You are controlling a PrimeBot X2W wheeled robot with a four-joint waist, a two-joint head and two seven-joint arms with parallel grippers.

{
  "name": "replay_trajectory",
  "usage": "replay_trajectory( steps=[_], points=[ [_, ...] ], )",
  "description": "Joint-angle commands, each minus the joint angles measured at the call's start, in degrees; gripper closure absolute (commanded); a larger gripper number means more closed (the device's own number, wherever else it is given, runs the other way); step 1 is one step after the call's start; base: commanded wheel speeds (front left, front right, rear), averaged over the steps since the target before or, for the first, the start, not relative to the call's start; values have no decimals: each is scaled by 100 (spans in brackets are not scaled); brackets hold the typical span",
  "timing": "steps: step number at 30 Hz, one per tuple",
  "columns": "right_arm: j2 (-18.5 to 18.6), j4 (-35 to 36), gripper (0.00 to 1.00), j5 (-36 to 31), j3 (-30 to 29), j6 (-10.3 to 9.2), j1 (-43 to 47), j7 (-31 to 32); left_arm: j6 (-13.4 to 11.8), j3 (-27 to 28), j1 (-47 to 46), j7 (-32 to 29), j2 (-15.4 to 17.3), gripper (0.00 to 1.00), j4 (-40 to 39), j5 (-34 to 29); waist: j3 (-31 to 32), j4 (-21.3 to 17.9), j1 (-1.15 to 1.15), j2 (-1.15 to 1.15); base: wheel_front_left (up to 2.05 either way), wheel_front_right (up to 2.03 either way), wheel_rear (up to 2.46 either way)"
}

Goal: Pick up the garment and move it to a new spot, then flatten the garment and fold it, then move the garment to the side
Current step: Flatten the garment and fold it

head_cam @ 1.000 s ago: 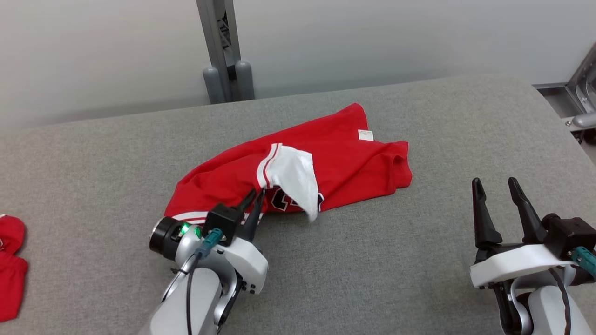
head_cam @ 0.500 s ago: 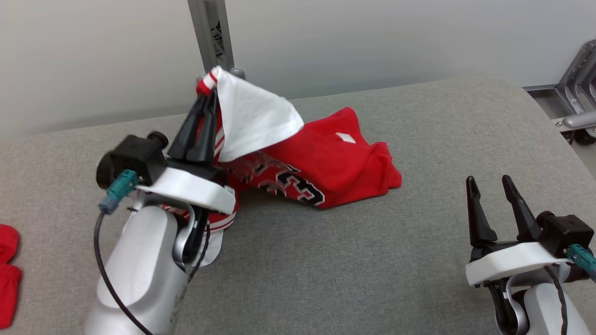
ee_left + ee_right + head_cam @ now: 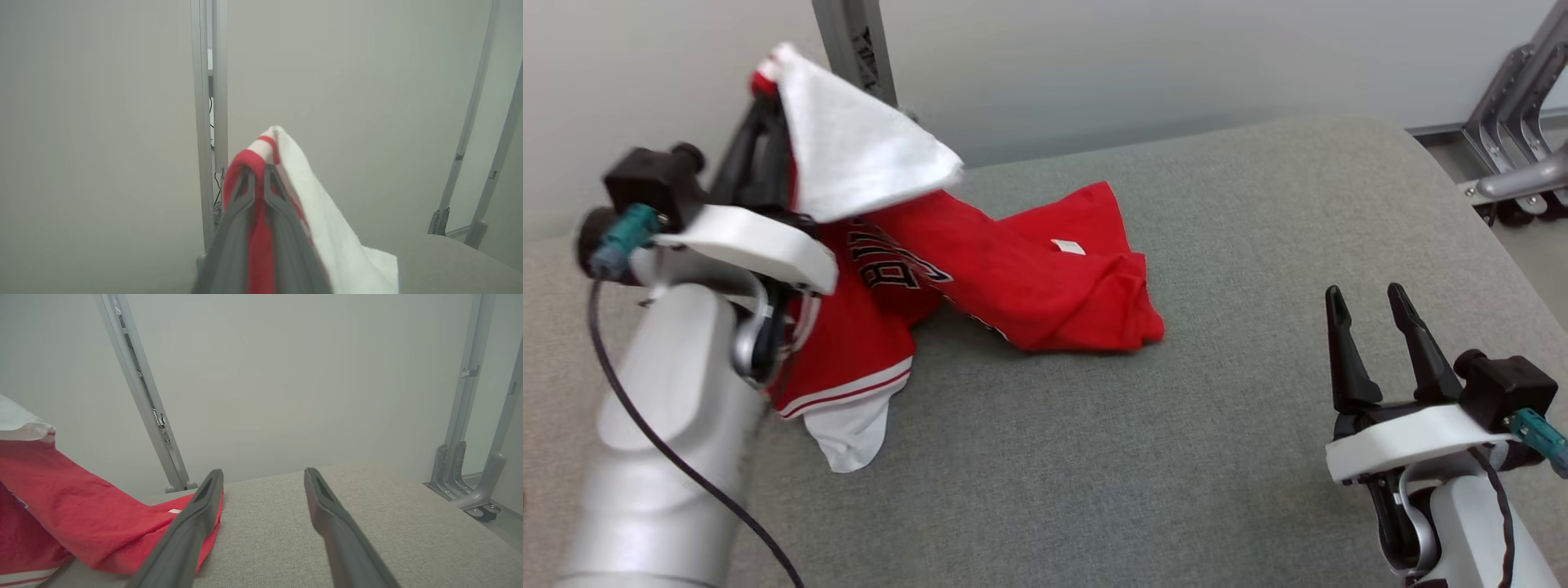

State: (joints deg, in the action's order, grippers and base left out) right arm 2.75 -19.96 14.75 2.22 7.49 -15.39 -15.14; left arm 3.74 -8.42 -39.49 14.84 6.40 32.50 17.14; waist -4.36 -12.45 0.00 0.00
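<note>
L pincer (image 3: 766, 102) clamps striped edge of soft red-and-white cloth jersey (image 3: 1029, 286), held high over grey fabric desk (image 3: 1176, 449), rest trailing limp on it; R pincer (image 3: 1364, 294) gapes empty. Light, floppy, prob. best gripped at hems.

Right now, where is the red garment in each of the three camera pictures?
Head view: garment left of centre, one end raised at upper left, the rest on the table.
Left wrist view: bottom centre, white part draping right.
Right wrist view: lower left.
Shared landmark: the grey metal post behind the table.
</note>
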Motion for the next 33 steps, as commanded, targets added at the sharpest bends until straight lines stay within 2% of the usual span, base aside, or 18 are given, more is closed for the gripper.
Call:
replay_trajectory(
  steps=[1,8,12,13,14,15,16,17,22,25,33],
  points=[
    [29,25,0,70,26,1,-73,-7,-89,83,-219,-23,174,100,255,-32,-127,-92,0,0,0,0,0],
    [30,95,0,252,287,1,-291,-7,-404,168,-1139,-140,799,100,2007,-287,-627,-419,0,0,0,0,0],
    [31,130,0,372,449,1,-413,-7,-564,151,-1500,-197,1047,100,2853,-364,-891,-582,0,0,0,0,0],
    [29,137,0,402,495,1,-437,-7,-610,157,-1574,-217,1113,97,3031,-380,-950,-618,0,0,0,0,0],
    [28,147,0,420,525,1,-463,-7,-649,162,-1636,-251,1184,82,3204,-391,-1000,-649,0,0,0,0,0],
    [29,157,0,445,555,1,-485,-7,-702,171,-1683,-275,1233,61,3373,-394,-1045,-672,0,0,0,0,0],
    [30,168,0,463,582,1,-504,-7,-779,205,-1719,-316,1274,7,3540,-364,-1086,-690,0,0,0,0,0],
    [29,172,0,487,610,1,-517,-7,-851,240,-1757,-325,1304,0,3663,-323,-1120,-701,0,0,0,0,0],
    [29,142,0,512,653,1,-538,-7,-971,322,-1760,-340,1284,0,3932,-186,-1171,-656,0,0,0,0,0],
    [29,115,0,465,643,1,-523,-7,-928,458,-1779,-228,1207,0,3973,-24,-1124,-567,0,0,0,0,0],
    [30,20,0,310,544,1,-417,-7,-715,380,-1705,28,964,0,3705,-7,-747,-190,0,0,0,0,0]
  ],
)
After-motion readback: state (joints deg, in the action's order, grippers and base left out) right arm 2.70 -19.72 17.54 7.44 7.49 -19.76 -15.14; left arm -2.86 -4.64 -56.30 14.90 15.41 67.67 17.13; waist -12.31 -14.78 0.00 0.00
